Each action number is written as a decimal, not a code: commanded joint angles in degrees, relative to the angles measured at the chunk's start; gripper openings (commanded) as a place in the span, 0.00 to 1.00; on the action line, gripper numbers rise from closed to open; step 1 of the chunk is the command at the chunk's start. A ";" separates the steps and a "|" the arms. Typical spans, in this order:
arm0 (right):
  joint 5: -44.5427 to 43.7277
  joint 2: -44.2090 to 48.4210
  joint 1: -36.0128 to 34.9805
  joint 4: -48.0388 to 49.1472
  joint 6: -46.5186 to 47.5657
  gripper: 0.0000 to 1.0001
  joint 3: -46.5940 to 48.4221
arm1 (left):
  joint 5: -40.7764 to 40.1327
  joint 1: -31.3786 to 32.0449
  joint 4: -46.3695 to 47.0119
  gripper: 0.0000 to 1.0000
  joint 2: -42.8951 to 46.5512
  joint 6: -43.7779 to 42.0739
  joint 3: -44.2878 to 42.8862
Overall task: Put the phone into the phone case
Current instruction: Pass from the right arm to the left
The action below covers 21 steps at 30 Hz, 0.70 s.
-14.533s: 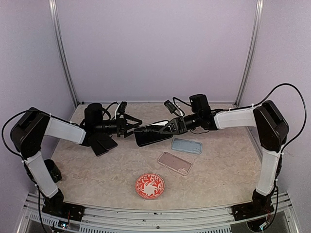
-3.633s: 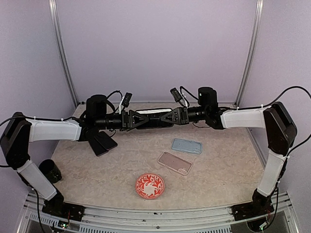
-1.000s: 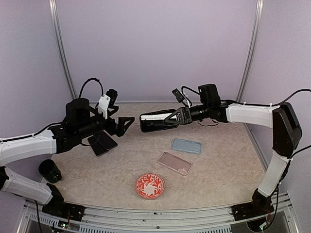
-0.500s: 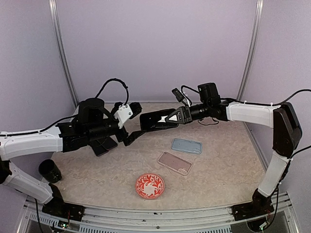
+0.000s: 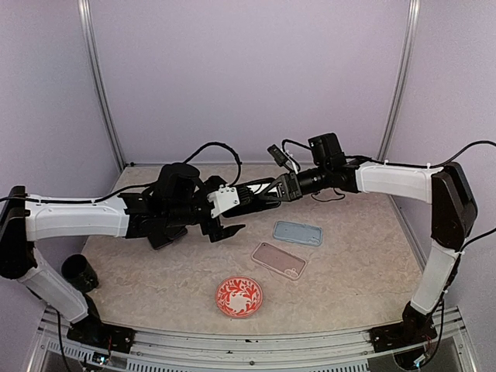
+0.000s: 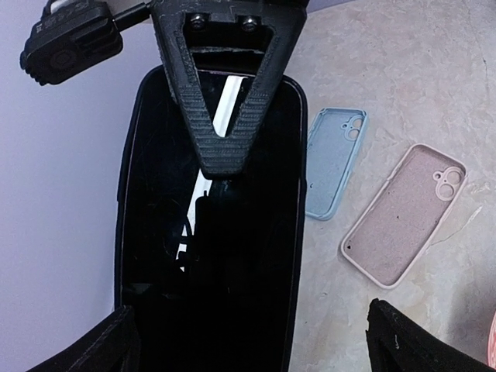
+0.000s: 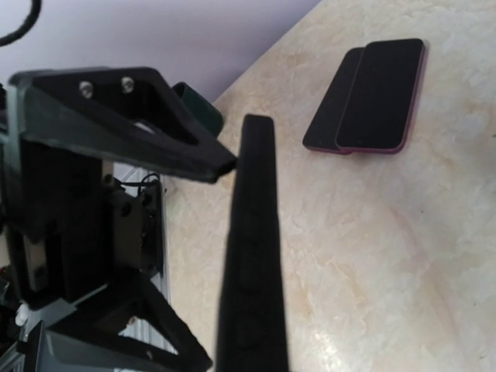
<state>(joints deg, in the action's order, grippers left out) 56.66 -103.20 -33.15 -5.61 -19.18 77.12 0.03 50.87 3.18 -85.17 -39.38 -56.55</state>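
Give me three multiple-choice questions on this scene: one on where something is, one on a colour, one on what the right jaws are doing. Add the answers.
1. Where does the light blue phone case lie?
A. in the left jaws
B. on the table beside the pink phone case
C. leaning against the back wall

2. What colours is the patterned plate?
A. red and white
B. blue and yellow
C. plain green

3. The right jaws are:
A. open and empty
B. shut on the pink phone case
C. shut on the black phone

Answers: B, it lies flat next to the pink one; A, red with a white leafy pattern; C, the phone is clamped between them, off the table.
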 commanded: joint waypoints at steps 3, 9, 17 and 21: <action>1.43 -1.01 -1.34 -0.30 2.03 0.00 3.05 | -1.74 0.33 0.68 0.99 -2.37 -1.88 -2.92; 1.48 -1.77 -2.25 -0.88 2.57 0.00 3.47 | -3.48 0.62 3.03 0.99 -3.62 -2.35 -3.34; 1.60 -3.00 -3.51 -1.81 2.98 0.00 4.77 | -3.00 1.42 3.75 0.99 -5.24 -2.83 -4.21; 1.65 -3.78 -4.05 -2.32 3.27 0.00 5.26 | -2.55 1.60 4.30 0.99 -5.72 -2.97 -4.74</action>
<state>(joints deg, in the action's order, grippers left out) 56.31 -106.13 -36.21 -8.64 -16.95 79.94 -3.05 51.99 5.37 -89.95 -41.65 -58.72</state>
